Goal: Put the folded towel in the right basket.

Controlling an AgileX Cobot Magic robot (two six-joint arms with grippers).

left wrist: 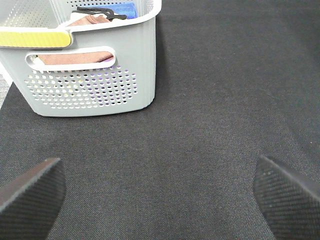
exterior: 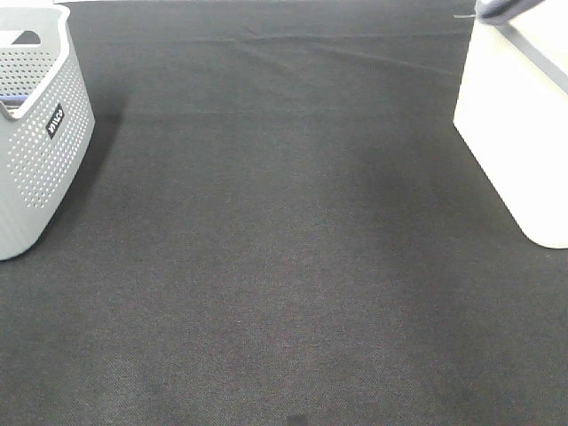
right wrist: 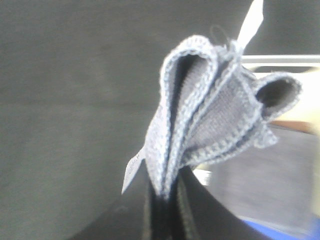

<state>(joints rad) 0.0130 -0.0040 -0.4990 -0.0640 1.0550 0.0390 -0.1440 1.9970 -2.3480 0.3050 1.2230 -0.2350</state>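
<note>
In the right wrist view my right gripper [right wrist: 162, 202] is shut on the folded grey towel [right wrist: 210, 115], whose layered edges fan out beyond the fingertips above the dark table. The right basket [exterior: 515, 133] is cream-white and stands at the right edge of the exterior high view; a dark grey shape [exterior: 499, 9] shows above its far corner, at the frame's top. My left gripper [left wrist: 160, 195] is open and empty, low over the black cloth, with its fingers [left wrist: 30, 195] wide apart. Neither arm shows clearly in the exterior high view.
A grey perforated basket [exterior: 40, 151] stands at the far left; it also shows in the left wrist view [left wrist: 100, 75], holding a brown towel [left wrist: 75, 22] and a blue item [left wrist: 122, 10]. A black cloth [exterior: 284, 266] covers the table.
</note>
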